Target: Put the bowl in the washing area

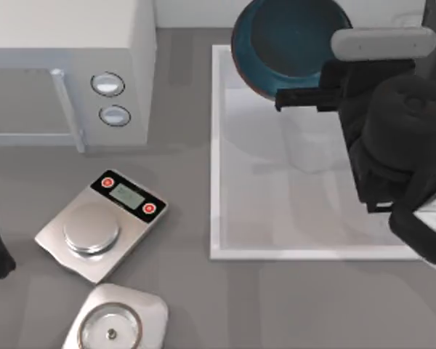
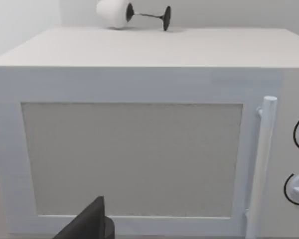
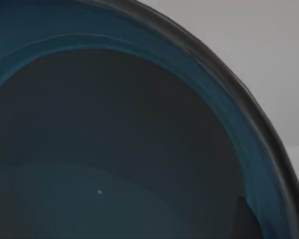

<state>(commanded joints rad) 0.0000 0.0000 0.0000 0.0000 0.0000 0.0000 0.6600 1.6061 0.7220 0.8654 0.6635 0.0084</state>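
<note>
Bowl [image 1: 287,40] gripped by right gripper [image 1: 294,99] above sink [image 1: 215,182], microwave [image 1: 134,43] beside.

Round deep bowl [image 1: 291,40], glossy teal-blue inside with reddish-brown rim edge, sitting upright with mouth facing up, overlapping far edge of washing area [image 1: 216,182], partly over the basin and partly past its far rim. Teal interior [image 3: 114,149] looking empty in right wrist view. Large white rectangular sink with raised white rim lying at table's right half.
</note>
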